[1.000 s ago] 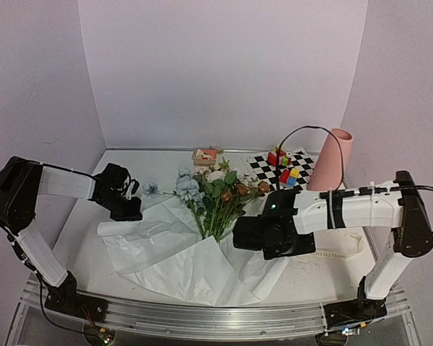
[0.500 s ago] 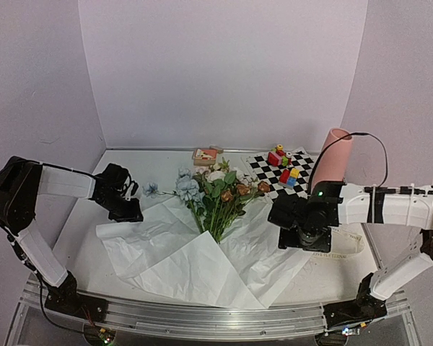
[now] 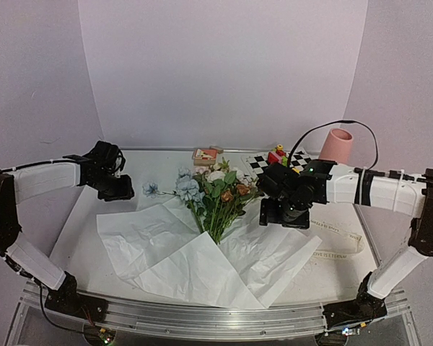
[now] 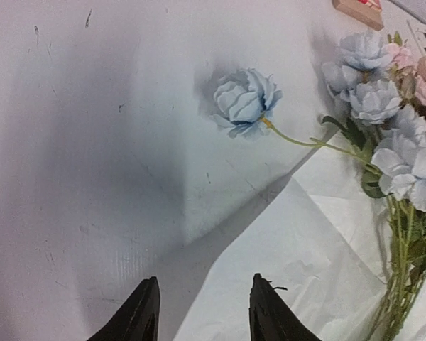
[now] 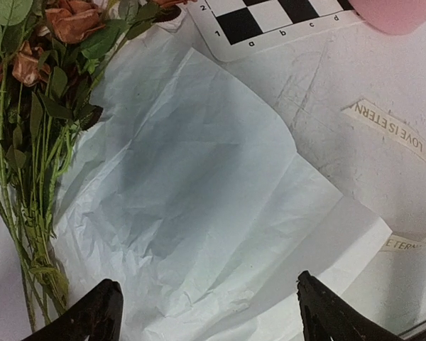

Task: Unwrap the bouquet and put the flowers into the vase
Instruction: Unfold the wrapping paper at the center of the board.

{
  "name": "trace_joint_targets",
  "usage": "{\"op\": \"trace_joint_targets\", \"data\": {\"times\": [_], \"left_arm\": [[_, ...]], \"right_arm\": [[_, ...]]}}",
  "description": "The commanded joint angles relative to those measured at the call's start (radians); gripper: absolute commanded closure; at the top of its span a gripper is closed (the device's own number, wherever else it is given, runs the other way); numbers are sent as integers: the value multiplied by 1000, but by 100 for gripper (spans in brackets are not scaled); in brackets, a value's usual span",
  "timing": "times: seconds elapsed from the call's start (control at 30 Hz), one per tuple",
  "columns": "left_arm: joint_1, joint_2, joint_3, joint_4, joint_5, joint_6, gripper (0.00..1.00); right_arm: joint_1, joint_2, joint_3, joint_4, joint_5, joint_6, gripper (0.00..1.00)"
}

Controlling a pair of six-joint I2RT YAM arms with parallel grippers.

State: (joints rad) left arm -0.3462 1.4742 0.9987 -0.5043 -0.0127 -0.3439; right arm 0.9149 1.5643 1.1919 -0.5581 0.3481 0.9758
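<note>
The bouquet lies unwrapped: its creased white paper (image 3: pixel 195 259) is spread flat on the table, with the flowers (image 3: pixel 216 193) on it, blooms toward the back. They are pale blue, cream and rust-orange with green stems (image 5: pixel 28 213). One blue bloom (image 4: pixel 245 103) sticks out to the left. The pink vase (image 3: pixel 336 145) stands at the back right, and its base (image 5: pixel 405 14) shows in the right wrist view. My left gripper (image 3: pixel 119 193) (image 4: pixel 202 316) hovers open over the paper's left edge, holding nothing. Over the paper just right of the stems, my right gripper (image 3: pixel 281 216) (image 5: pixel 209 316) is wide open and empty.
A checkerboard mat (image 3: pixel 297 163) with small toy blocks (image 3: pixel 278 154) lies beside the vase. A small wooden box (image 3: pixel 206 153) sits at the back centre. A printed ribbon (image 3: pixel 337 244) curls on the table right of the paper.
My left gripper opened, let go of the paper's left edge and drew back left; that edge now lies flat. My right arm moved a little toward the back, still beside the flowers.
</note>
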Motion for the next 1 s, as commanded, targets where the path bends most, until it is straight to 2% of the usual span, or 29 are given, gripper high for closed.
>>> {"op": "trace_joint_targets", "data": {"times": [0.0,0.13,0.23,0.3,0.37,0.43,0.7,0.97], "left_arm": [[-2,-74,12,-33,187,-56,66],[-33,-79,-21,8,328,-103,77],[-98,-47,-23,30,381,-104,87],[-135,-20,-17,31,392,-103,93],[-148,4,-25,33,398,-114,99],[-151,27,-33,37,399,-119,100],[-151,162,-32,58,375,-117,100],[-151,278,-19,63,290,-159,100]], "right_arm": [[-41,11,12,72,-84,-65,23],[-64,18,-15,166,-154,-99,33],[-77,31,-35,211,-188,-101,48],[-89,45,-48,220,-209,-92,62],[-105,56,-70,232,-227,-85,84],[-121,66,-95,246,-248,-77,99],[-175,142,-127,288,-293,-72,100],[-225,248,-118,309,-324,-96,100]]}}
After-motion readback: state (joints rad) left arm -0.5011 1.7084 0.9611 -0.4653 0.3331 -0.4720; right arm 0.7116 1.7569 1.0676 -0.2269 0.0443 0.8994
